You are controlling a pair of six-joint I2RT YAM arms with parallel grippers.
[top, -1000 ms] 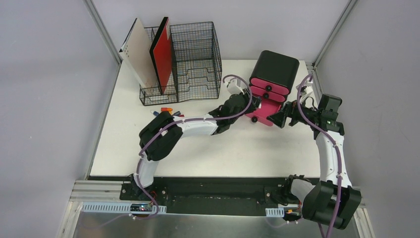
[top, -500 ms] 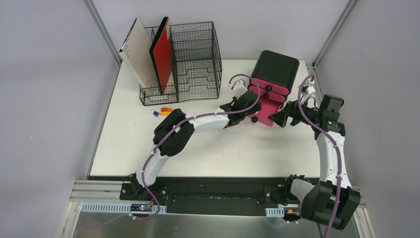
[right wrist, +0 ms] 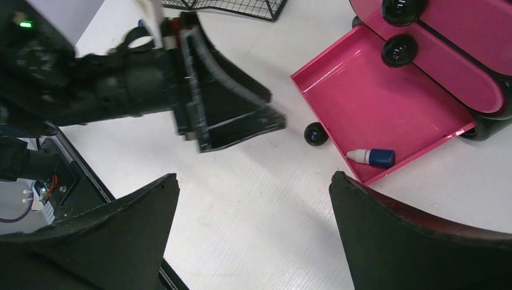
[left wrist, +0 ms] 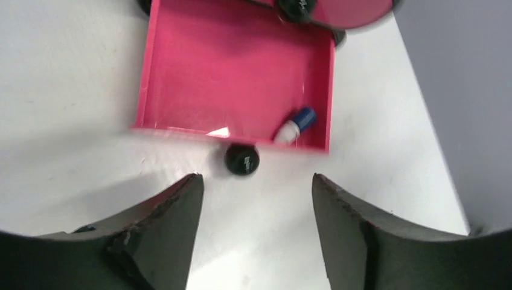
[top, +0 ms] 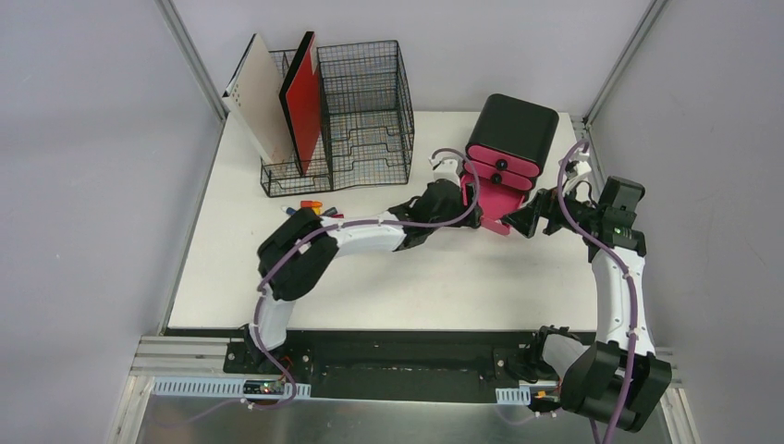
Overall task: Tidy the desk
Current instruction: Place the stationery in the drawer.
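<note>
Worktop (top: 398, 277): a white rectangular surface; we see it running from the arm bases at the near edge to the back wall.
Black box (top: 514, 125): stands at the far right of the worktop, its pink drawer fronts turned toward the arms.
Open drawer (left wrist: 235, 66): the lowest pink drawer, pulled out over the worktop, with its black knob (left wrist: 242, 159) toward the left arm.
Blue-and-white tube (left wrist: 294, 125): lies inside the drawer, in a front corner.
Left pincer (left wrist: 256, 181): hovers just in front of the knob, jaws apart; we see nothing between them.
Right pincer (right wrist: 253, 176): near the drawer's other side, jaws wide apart and empty.
Wire-mesh organizer (top: 365, 102): far left, with a red panel (top: 303, 102) and a beige panel (top: 263, 97) upright in it.
Pens (top: 312, 207): lie just in front of the organizer, partly hidden by the left arm.
</note>
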